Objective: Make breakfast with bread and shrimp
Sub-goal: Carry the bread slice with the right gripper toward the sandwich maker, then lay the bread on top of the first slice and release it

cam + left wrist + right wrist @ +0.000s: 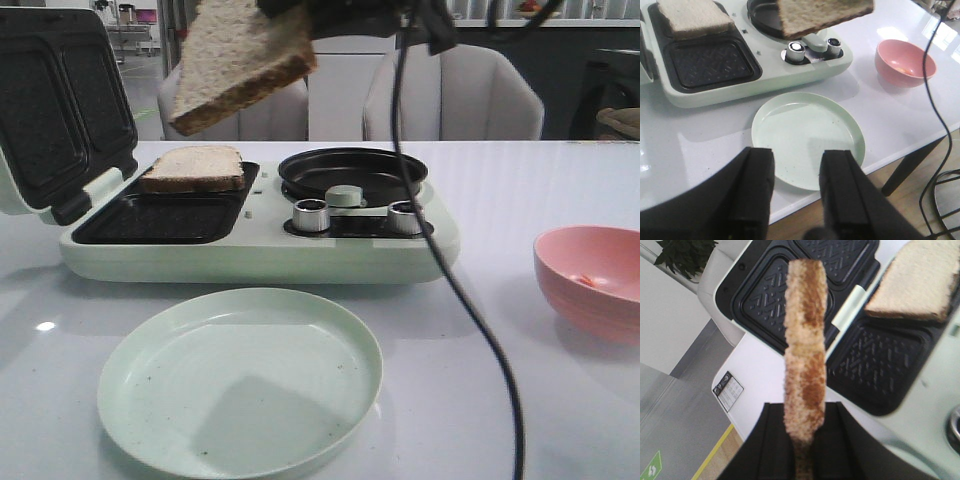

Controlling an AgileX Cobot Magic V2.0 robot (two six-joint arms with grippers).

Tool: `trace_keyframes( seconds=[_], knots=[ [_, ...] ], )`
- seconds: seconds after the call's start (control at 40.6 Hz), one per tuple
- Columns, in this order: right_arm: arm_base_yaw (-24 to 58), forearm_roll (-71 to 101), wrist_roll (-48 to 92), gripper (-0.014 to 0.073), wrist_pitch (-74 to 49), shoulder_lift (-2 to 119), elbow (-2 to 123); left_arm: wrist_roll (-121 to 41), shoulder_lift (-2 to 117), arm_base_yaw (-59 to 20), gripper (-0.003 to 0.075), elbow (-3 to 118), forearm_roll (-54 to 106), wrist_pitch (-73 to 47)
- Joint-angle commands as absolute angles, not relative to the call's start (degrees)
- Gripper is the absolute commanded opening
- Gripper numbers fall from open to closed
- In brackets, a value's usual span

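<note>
One green plate [240,385] sits nearest, bare; the left gripper [796,175] hangs above its near edge, fingers apart, holding nothing; next comes the sandwich maker [255,240] with one bread slice [193,168] in its far tray, the near tray [165,218] free; the right gripper [805,432] pinches the second slice [240,60] high above, tilted; shrimp [586,281] lies in the pink bowl [560,290] far right.
</note>
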State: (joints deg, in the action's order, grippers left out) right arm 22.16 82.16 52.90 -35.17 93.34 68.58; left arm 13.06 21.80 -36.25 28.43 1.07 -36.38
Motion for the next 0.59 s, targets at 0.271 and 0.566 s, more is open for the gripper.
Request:
trace_keyframes(
  seconds=[0.271,0.566],
  knots=[
    [26.8,89.2,53.5,0.0054,-36.7,113.6,91.6,13.0,22.3,-36.1,0.0309,30.1,1.2,-29.5],
    [27.0,89.3,53.5,0.0366,-35.9,120.8,95.2,13.0,22.3,-36.1,0.0309,30.1,1.2,-29.5]
  ],
)
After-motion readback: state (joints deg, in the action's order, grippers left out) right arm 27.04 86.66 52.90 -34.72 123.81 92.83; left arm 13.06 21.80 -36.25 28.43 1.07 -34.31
